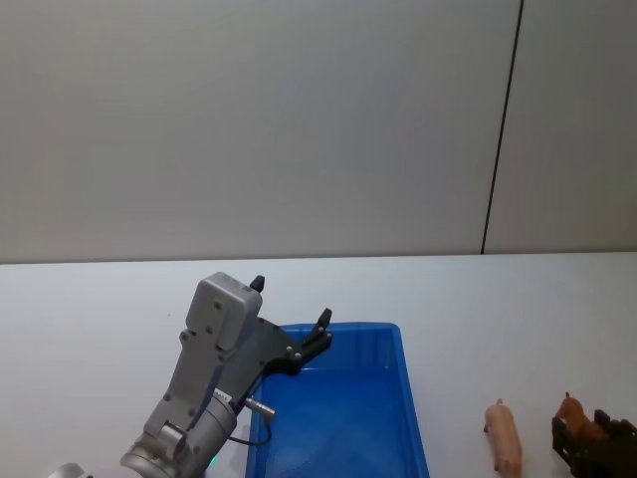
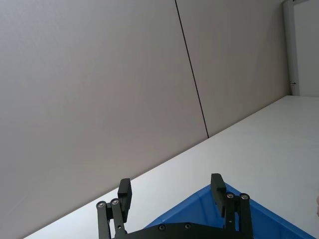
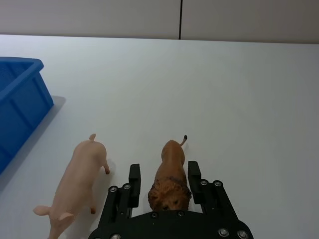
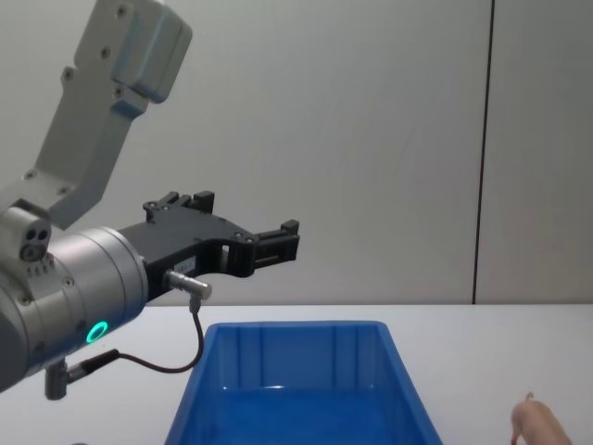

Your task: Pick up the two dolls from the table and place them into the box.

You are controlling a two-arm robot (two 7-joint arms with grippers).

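Note:
Two dolls stand on the white table (image 1: 100,319) to the right of the blue box (image 1: 413,398). The pale pink pig doll (image 1: 505,436) (image 3: 79,184) is nearer the box. The brown doll with a thin tail (image 1: 572,410) (image 3: 170,172) stands between the fingers of my right gripper (image 1: 594,440) (image 3: 164,175). Its jaws are open, with a small gap to the doll on each side. My left gripper (image 1: 291,304) (image 4: 250,218) (image 2: 171,191) hovers open and holds nothing, above the box's far left corner. The box (image 4: 296,326) (image 3: 20,109) looks empty inside.
A plain grey wall with a dark vertical seam (image 1: 503,129) runs behind the table. White tabletop stretches to the left of the box and behind it. The pink doll (image 4: 542,426) peeks in at the chest view's lower right corner.

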